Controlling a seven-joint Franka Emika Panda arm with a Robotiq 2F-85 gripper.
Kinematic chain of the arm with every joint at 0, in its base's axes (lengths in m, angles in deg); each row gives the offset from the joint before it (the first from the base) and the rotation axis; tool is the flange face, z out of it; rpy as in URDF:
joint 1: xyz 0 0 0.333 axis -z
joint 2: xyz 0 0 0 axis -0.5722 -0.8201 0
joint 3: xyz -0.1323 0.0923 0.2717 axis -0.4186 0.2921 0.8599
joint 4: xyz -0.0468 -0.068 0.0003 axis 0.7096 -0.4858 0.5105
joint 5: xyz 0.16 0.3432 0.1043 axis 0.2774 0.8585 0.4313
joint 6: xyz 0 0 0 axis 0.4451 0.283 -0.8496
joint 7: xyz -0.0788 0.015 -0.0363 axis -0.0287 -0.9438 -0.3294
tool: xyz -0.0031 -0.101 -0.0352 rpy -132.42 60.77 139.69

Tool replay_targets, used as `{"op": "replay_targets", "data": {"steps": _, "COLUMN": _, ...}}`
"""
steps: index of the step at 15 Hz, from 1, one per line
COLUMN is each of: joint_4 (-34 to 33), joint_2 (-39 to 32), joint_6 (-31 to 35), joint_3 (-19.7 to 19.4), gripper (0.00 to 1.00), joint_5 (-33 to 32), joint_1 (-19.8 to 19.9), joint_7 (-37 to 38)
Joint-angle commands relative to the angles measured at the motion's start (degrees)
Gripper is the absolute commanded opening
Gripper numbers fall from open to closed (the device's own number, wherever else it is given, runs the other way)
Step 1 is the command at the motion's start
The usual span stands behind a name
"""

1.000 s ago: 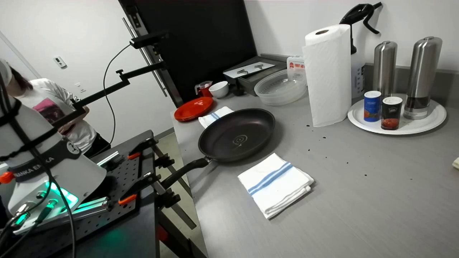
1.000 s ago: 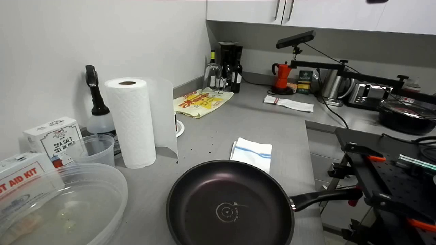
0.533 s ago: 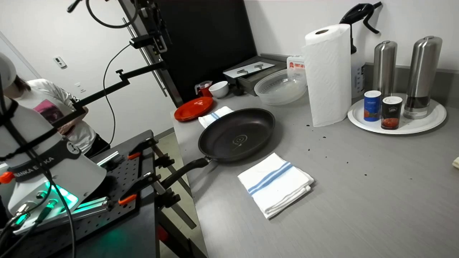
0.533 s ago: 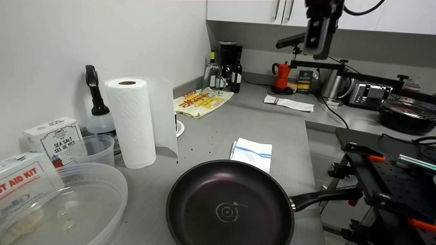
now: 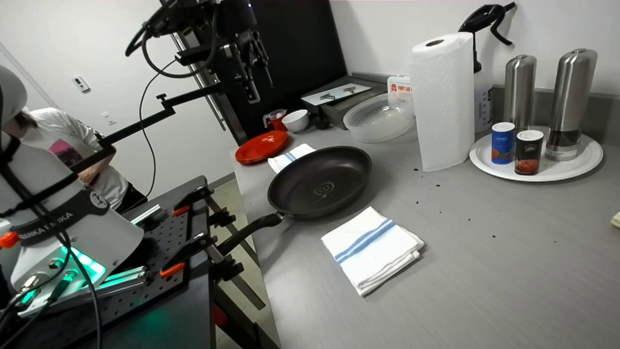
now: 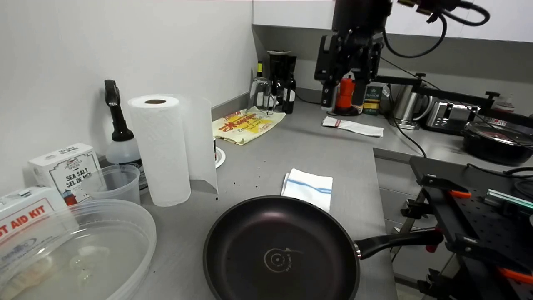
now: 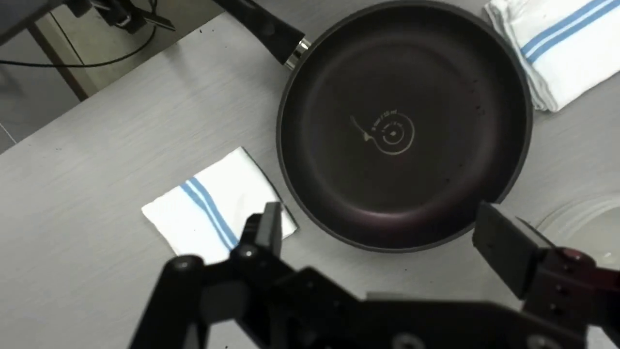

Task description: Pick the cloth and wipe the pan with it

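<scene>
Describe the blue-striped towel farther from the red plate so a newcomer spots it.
On the gray counter, find the black pan. In an exterior view, the towel lies folded on the pan's near side, to the lower right. Its look-alike peeks out behind the pan, by the red plate; this one is in full view.

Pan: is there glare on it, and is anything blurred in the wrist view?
In the wrist view: pinkish sheen low on the pan; nearest parts of the gripper look blurred. In an exterior view: soft sheen on the pan's far inner wall.
</scene>
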Motion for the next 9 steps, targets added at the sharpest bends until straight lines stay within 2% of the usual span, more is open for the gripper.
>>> {"op": "replay_targets", "data": {"steps": 1, "joint_4": -2.07, "joint_2": -7.35, "joint_6": 6.76, "joint_3": -2.59, "gripper": 1.0, "joint_5": -3.21, "joint_1": 1.2, "joint_7": 3.41}}
{"op": "replay_targets", "data": {"steps": 9, "joint_4": -5.35, "joint_2": -21.23, "joint_6": 18.92, "joint_3": -10.98, "gripper": 1.0, "joint_5": -6.98, "joint_1": 0.28, "joint_7": 6.55}}
